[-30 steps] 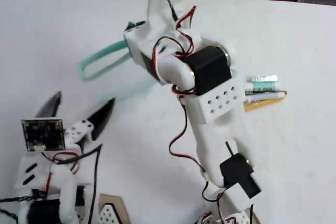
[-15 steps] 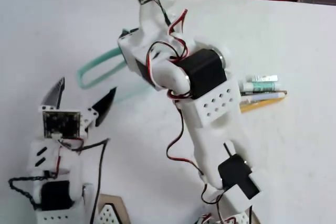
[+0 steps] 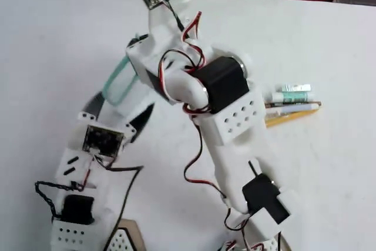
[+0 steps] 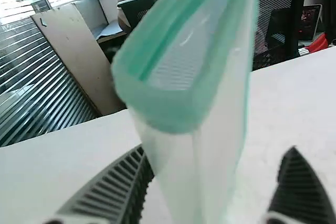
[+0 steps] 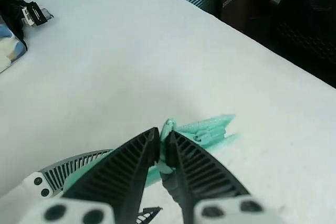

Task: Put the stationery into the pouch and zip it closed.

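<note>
We log: left tool point(image 4: 215, 156) has swung in from near desk edge over the last second. Its black jaws are now spread, straddling body of translucent pouch with teal-green zip rim point(image 4: 184, 66), not yet gripping. Right tool point(image 5: 164, 139) pressed together, pinching teal rim. It has drifted slightly toward left tool, and pouch appears held up off white desk point(image 3: 53, 39). Unmoved: cluster of pens, marker and yellow pencil point(image 3: 291, 103), well apart from both tools, beyond right arm. We judge two-tool hold is forming to open mouth; loading not begun.

Office: window blinds point(image 4: 31, 103), mesh chair point(image 4: 273, 24), screen point(image 4: 312, 17)
</note>
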